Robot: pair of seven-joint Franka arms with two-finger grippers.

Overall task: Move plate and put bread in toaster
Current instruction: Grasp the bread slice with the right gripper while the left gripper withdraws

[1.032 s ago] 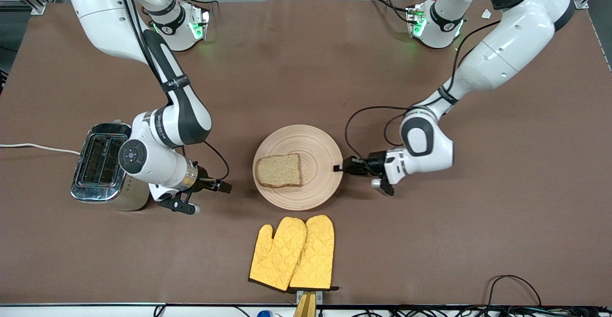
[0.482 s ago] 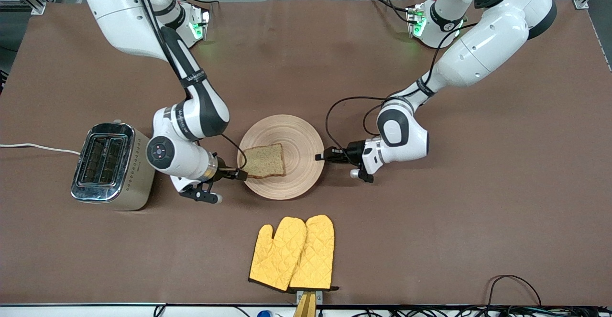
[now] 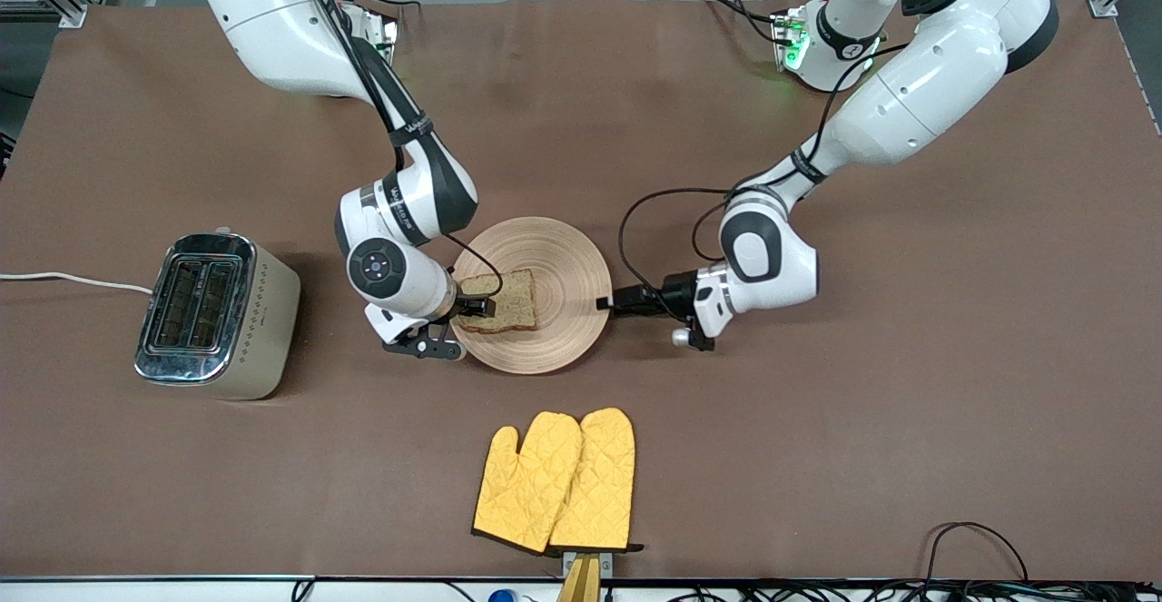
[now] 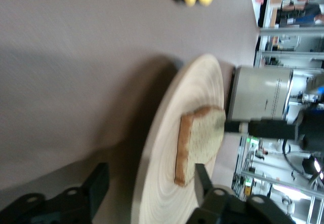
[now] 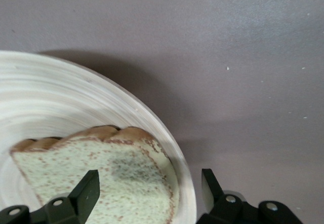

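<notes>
The wooden plate [image 3: 563,266] lies mid-table with the bread [image 3: 508,301] on its half toward the right arm's end. My left gripper [image 3: 604,302] is low at the plate's rim toward the left arm's end. Its jaws are open, one finger on each side of the rim [image 4: 150,181]. My right gripper [image 3: 478,305] is open over the bread's edge. In the right wrist view it [image 5: 149,188] spans the bread's corner [image 5: 101,178] and the plate's rim [image 5: 50,97]. The toaster [image 3: 218,316] stands toward the right arm's end, its slots empty.
A pair of yellow oven mitts [image 3: 556,479] lies nearer to the front camera than the plate. The toaster's white cord [image 3: 73,278] runs off the table's end. Cables lie along the front edge.
The plate with the bread has slid toward the right arm's end, with the left gripper following at its rim. The right gripper has moved from beside the toaster to the bread's edge.
</notes>
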